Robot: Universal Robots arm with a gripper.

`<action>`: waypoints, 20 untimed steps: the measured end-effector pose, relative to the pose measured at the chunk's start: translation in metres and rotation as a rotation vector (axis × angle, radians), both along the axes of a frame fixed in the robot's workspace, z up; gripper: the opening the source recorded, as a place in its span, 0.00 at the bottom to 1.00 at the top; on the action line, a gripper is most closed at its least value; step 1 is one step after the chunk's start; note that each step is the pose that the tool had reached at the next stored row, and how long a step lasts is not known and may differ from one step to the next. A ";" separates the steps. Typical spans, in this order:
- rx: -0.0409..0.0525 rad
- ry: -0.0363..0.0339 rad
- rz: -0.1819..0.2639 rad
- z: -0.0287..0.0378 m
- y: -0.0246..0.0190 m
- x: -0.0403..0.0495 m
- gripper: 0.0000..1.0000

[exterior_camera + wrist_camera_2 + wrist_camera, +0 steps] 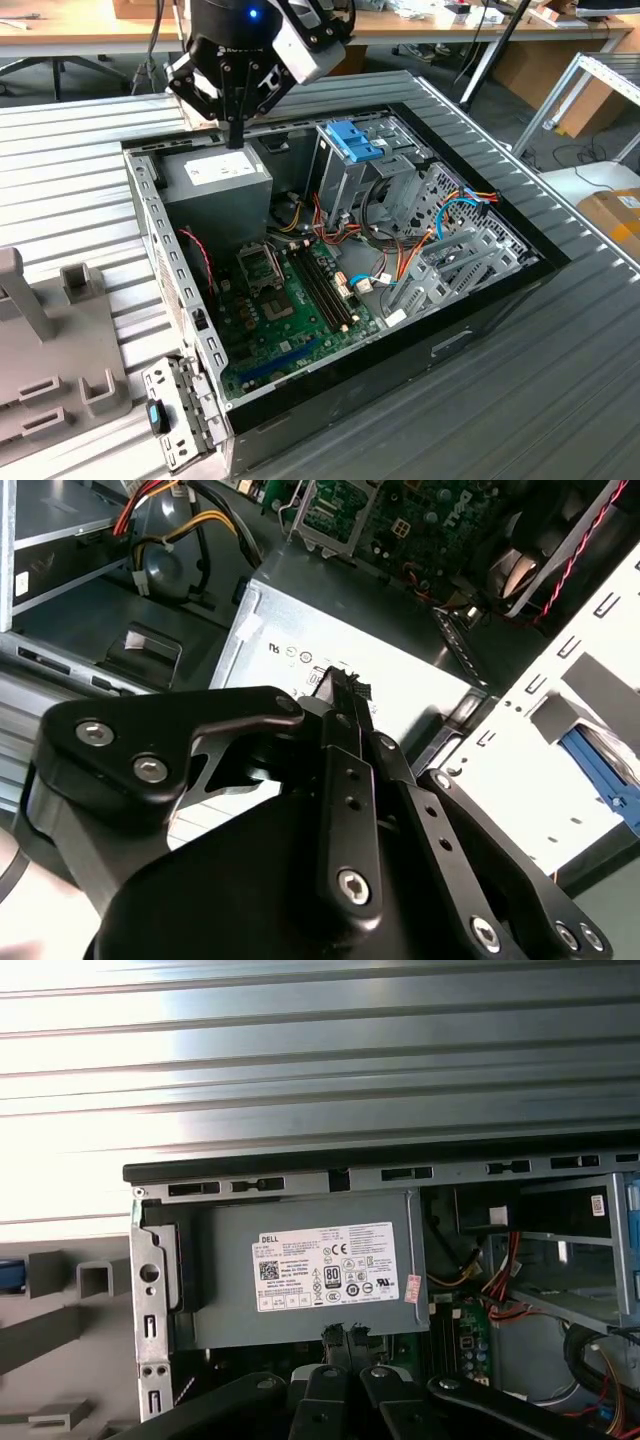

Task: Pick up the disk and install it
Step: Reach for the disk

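Note:
The disk is out of view. My gripper hangs just above the far corner of the open computer case, over the big grey box with a white label. Its black fingers are shut and hold nothing. In both wrist views the gripper points at the edge of that labelled box, a short way above it and not touching.
Inside the case, a tall grey cage topped by a ribbed blue clip stands beside the green motherboard and loose cables. A grey fixture sits on the ribbed metal table at the exterior view's left. A hinged bracket with a blue latch juts from the case's near corner.

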State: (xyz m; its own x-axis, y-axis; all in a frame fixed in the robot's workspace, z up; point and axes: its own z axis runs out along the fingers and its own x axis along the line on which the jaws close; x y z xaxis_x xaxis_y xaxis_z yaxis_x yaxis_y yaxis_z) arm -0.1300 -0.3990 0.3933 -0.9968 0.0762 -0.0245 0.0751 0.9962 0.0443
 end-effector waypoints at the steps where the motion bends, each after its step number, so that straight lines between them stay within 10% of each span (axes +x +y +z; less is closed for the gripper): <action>1: 0.0001 -0.0001 0.000 0.0000 0.0000 -0.0009 0.11; 20: 0.0000 0.0000 0.000 0.0000 0.0000 -0.0220 0.11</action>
